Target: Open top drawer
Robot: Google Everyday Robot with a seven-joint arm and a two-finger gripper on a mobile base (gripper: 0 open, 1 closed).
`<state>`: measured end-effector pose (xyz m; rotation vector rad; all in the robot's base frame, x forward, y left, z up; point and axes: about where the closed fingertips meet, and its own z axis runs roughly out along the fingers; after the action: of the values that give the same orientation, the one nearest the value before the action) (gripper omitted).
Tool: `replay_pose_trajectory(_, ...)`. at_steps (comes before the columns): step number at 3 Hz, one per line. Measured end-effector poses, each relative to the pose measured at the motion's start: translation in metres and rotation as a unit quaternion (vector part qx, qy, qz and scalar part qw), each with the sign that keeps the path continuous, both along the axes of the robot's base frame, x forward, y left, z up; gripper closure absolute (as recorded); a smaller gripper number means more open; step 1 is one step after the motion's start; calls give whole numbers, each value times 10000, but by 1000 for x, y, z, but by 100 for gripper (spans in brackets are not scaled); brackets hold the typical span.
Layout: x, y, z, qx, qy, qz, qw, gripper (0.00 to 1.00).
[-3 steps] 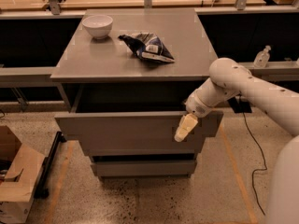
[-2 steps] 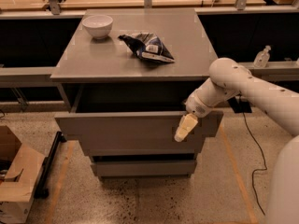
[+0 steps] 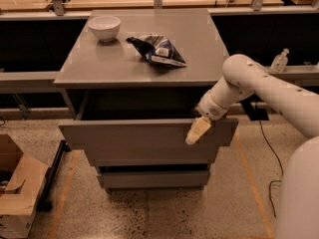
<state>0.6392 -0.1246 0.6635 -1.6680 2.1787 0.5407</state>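
Slippage threatens: the gripper (image 3: 198,131) hangs on the top drawer (image 3: 144,141) at its upper rim, under the table's (image 3: 99,68) front-right corner, so an off-centre pull could skew the drawer, which juts past the front edge. The arm (image 3: 259,83) enters from the right, wrist angled down; whether it clamps cannot be told.

The top drawer (image 3: 142,142) stands pulled out, with a dark open gap between its front and the cabinet top (image 3: 99,66). The gripper (image 3: 197,131) hangs over the front's upper edge near the right end. A bowl (image 3: 103,27) and a crumpled bag (image 3: 158,50) occupy the top's left and middle, and a cardboard box (image 3: 17,193) stands on the floor well to the left.
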Motion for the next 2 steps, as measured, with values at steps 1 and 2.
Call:
replay_pose_trajectory(1,0,3,27,-162,-90,202,9996,42)
replay_pose_trajectory(2,-11,4,36,-291,19,320,9991,64)
